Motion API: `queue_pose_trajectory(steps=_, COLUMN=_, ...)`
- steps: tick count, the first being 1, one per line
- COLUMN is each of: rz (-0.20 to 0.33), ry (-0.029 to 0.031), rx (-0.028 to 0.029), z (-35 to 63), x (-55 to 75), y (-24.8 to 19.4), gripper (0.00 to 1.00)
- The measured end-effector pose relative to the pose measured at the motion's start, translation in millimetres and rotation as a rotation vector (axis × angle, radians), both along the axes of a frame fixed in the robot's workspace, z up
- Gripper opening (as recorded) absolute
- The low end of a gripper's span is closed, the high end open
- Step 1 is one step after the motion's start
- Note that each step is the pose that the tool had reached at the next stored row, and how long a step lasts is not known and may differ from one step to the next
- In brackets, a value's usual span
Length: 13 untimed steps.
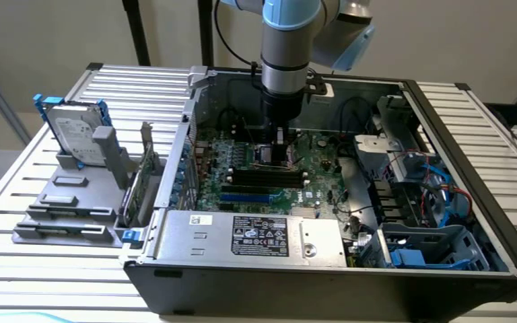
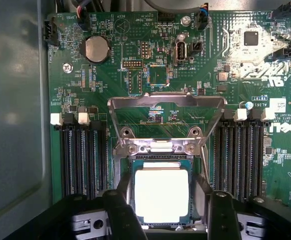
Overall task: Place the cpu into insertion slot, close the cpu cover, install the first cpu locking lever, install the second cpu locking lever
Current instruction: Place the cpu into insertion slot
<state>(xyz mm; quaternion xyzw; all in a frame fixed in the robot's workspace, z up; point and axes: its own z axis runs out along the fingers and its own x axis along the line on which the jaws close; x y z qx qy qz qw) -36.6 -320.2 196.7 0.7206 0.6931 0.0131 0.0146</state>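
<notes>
Arm: it reaches down into the open computer case (image 1: 474,202), which stands on a slatted table (image 1: 25,269).
Gripper (image 2: 165,194): it hovers low over the motherboard (image 2: 135,30), directly above the socket; in the exterior view the gripper (image 1: 274,151) sits between the case's back wall and the memory slots.
Grip: released. The two dark fingers (image 2: 119,215) straddle the chip, and a gap shows between one finger and the chip's edge.
cpu (image 2: 161,195): it lies flat, bright face up, inside the insertion slot (image 2: 199,182), between the fingers.
cpu cover (image 2: 165,100): the silvery frame is swung up and open, and the green board shows through its cut-out.
Surroundings: black memory slots (image 2: 83,155) flank the socket on both sides; a round coin battery (image 2: 96,49) sits well apart from it.
</notes>
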Motion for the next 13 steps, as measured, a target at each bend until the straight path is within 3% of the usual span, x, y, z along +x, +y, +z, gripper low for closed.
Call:
queue_pose_trajectory(steps=1, rz=0.0, ry=0.0, rx=0.0, z=0.0, x=0.0, y=0.0, gripper=0.56)
queue_pose_trajectory(steps=2, rz=0.0, ry=0.0001, rx=-0.0001, z=0.0, x=0.0, y=0.0, gripper=0.62)
queue_pose_trajectory(steps=6, rz=0.0, ry=0.0004, rx=-0.0003, z=2.2, x=0.0, y=0.0, gripper=0.62)
queue_pose_trajectory(steps=13, rz=0.0, ry=0.0014, rx=0.0006, z=21.0, x=-2.9, y=-0.5, gripper=0.6)
